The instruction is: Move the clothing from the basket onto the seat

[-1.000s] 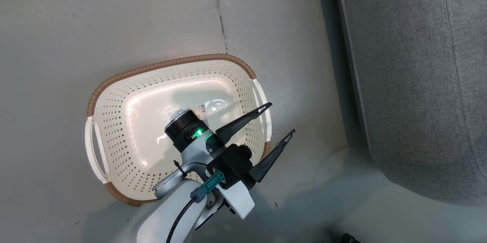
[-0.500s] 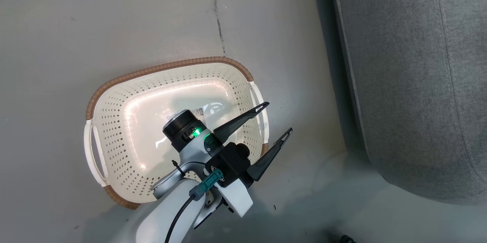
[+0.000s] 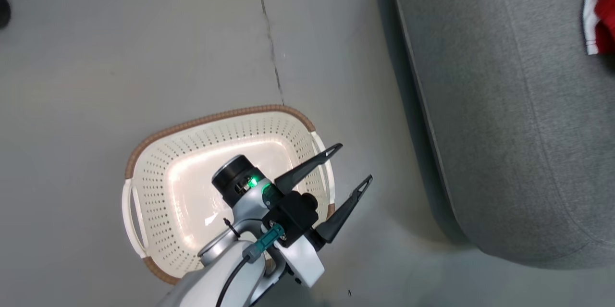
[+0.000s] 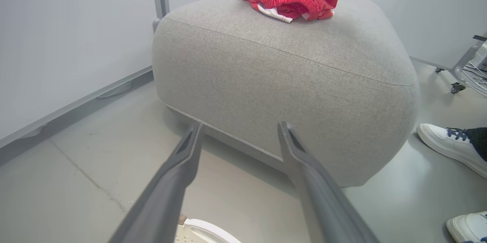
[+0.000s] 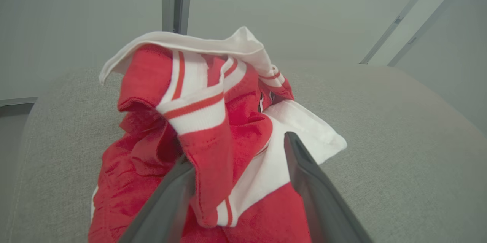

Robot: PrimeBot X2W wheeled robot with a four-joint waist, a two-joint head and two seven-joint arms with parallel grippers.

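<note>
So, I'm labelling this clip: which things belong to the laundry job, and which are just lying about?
Job: crumpled red-and-white sports clothing; white perforated plastic basket with brown rim; grey fabric seat.
Lying about: person's white lace-up shoes; grey wheeled metal frame.

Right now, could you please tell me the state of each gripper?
Left gripper: open, empty.
Right gripper: open, with the clothing between its jaws.

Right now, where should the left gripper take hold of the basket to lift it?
Likely the white handle slot at the end of the basket nearest the left gripper, coming from above: the slot lets one finger pass under a thin bar.
</note>
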